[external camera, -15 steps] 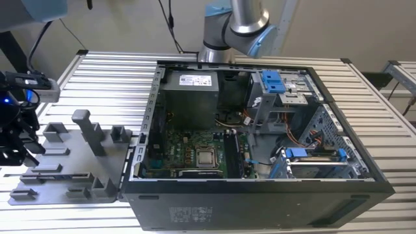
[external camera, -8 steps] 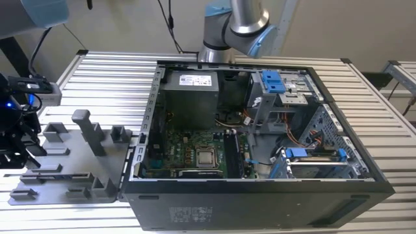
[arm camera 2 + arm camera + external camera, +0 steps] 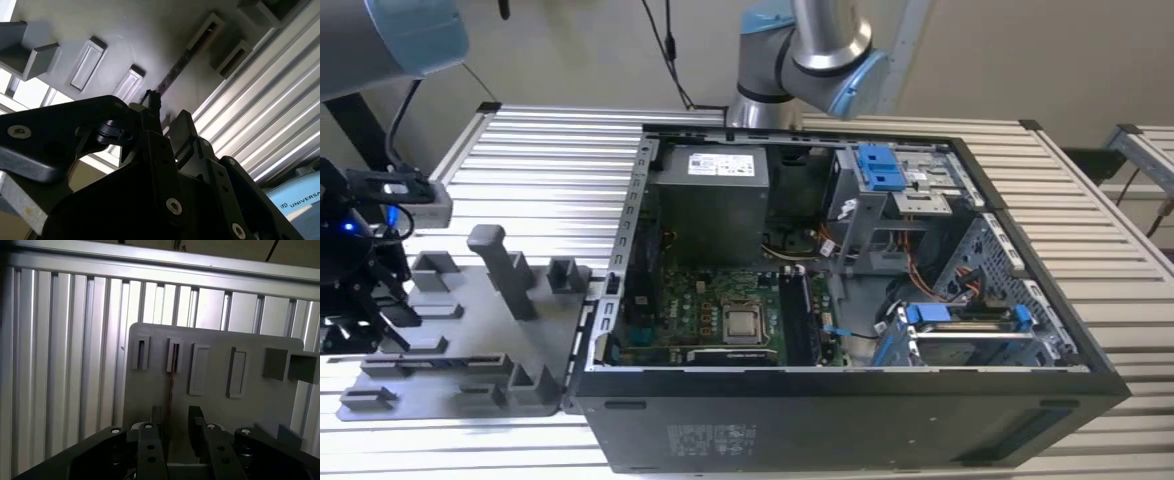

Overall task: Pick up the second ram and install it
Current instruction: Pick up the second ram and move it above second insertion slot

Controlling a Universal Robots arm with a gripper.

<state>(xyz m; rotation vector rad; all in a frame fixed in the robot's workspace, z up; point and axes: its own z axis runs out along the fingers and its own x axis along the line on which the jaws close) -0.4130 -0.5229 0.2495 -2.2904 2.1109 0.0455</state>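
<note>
The second ram (image 3: 171, 382) stands on edge in a slot of the grey holder tray (image 3: 250, 410), showing as a thin dark strip in both wrist views (image 3: 182, 60). My gripper (image 3: 175, 419) hangs over the tray at the exterior view's left (image 3: 367, 315). It is open, with one finger on each side of the ram's line and the near end of the strip running in between them. The fingers (image 3: 151, 102) stand a little above the stick and are not closed on it. In the exterior view the ram (image 3: 438, 360) is a dark line along the tray's front.
The open computer case (image 3: 854, 400) lies to the right of the tray, with its motherboard (image 3: 720, 310), power supply and blue drive cages exposed. Upright posts (image 3: 500, 270) and empty slots (image 3: 199, 369) rise from the tray. Everything rests on a ribbed aluminium table (image 3: 534, 170).
</note>
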